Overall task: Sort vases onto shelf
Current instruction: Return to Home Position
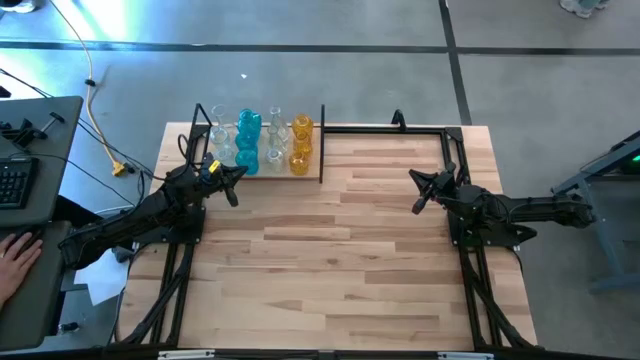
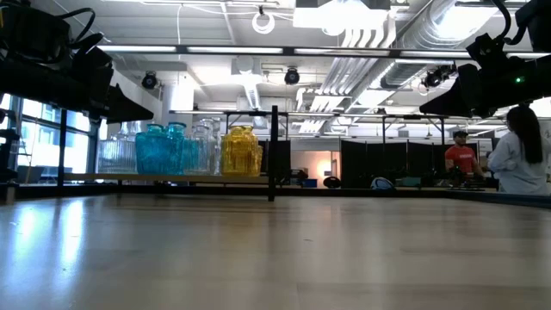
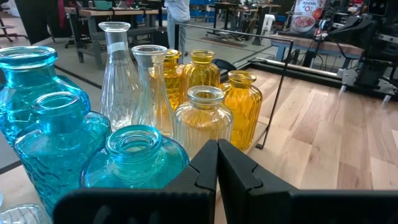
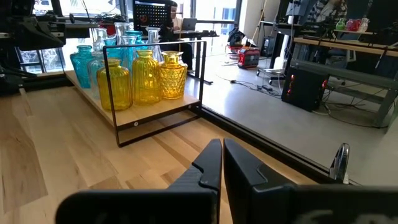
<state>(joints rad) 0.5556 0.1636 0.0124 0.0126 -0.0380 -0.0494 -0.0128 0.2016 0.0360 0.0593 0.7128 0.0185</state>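
Toward the back left corner of the large wooden tabletop (image 1: 340, 265) stands the small raised light-wood shelf on its thin black metal frame (image 4: 158, 109). Every small translucent glass vase I can see sits on it, grouped by colour. One group of clear narrow-necked vases (image 1: 220, 138) is at the left end, then come the teal-blue bulbous vases (image 1: 248, 138) and more clear ones. The amber-yellow ribbed vases (image 1: 301, 140) stand at the right end, just beside the upright black end post (image 1: 321, 145). My left pincer (image 1: 232, 178) hovers above the table just in front of the shelf's left half. Its two dark fingers (image 3: 202, 171) are pressed together with nothing between them, and from its wrist the teal vases are nearest, with clear and amber ones behind. My right pincer (image 1: 418, 190) hangs over the right side of the table, well apart from the shelf. It is angled toward the shelf, its fingers (image 4: 208, 165) likewise pressed together and empty. Off the table's left edge a person's hand (image 1: 15, 262) rests on a grey desk beside a dark keyboard (image 1: 15, 182).
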